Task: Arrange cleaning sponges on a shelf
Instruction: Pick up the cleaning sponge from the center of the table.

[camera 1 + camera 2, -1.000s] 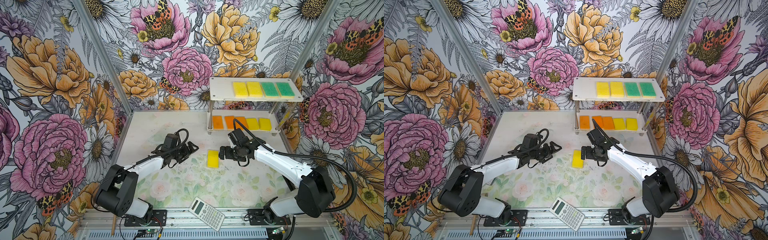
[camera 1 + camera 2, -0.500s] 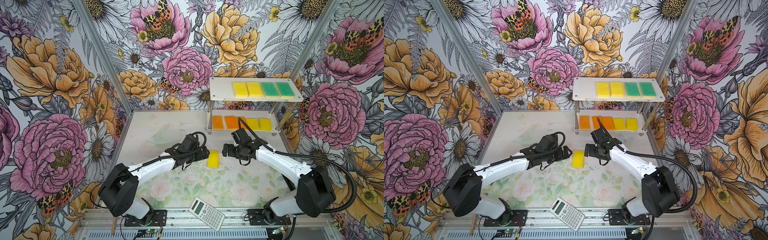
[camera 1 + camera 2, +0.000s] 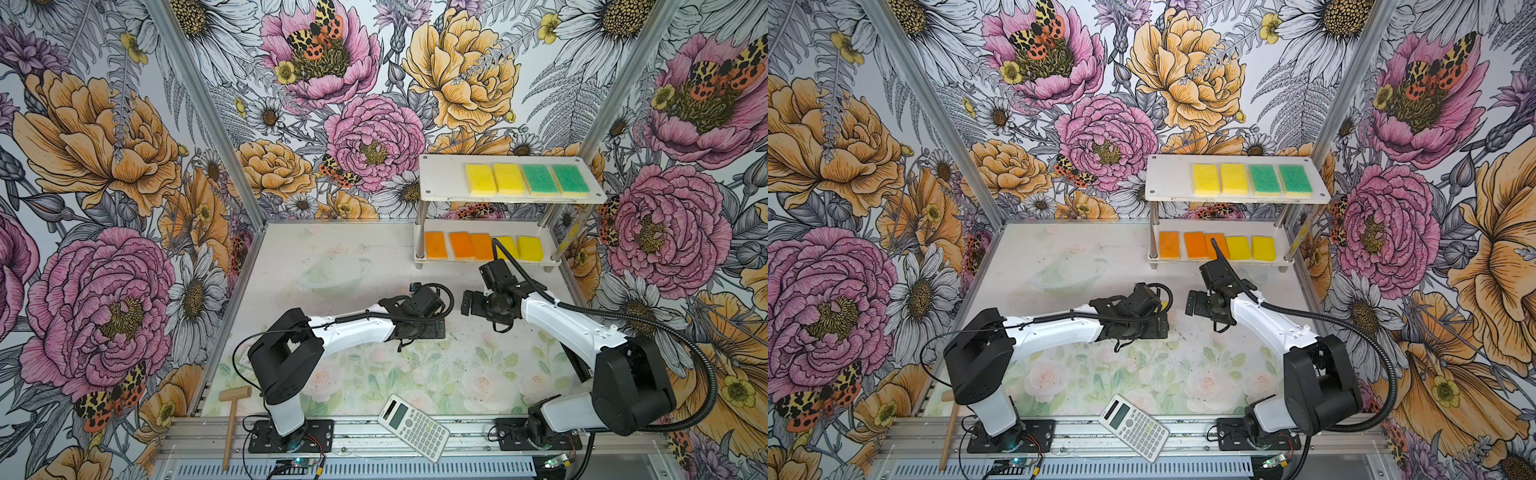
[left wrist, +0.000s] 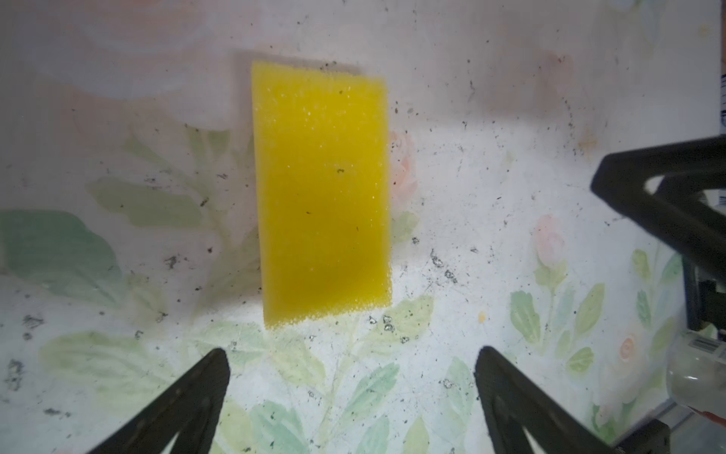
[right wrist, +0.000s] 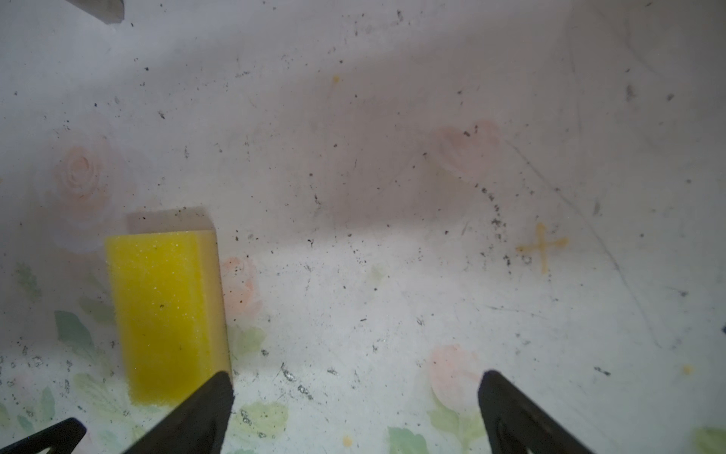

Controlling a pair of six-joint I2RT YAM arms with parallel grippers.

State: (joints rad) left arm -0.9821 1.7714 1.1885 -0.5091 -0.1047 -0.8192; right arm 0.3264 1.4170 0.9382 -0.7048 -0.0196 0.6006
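Yellow sponge (image 4: 322, 196), flat on table (image 4: 491, 188), long axis straight ahead of left claw (image 4: 351, 351), spread apart, right claw (image 5: 355, 374) likewise apart

In both top views yellow sponge (image 4: 322, 196) mostly hidden under L arm (image 3: 353, 328).

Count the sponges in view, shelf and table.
10: four sponges on the shelf's top board, five on its lower board, one yellow sponge on the table at the left gripper, mostly hidden from above.
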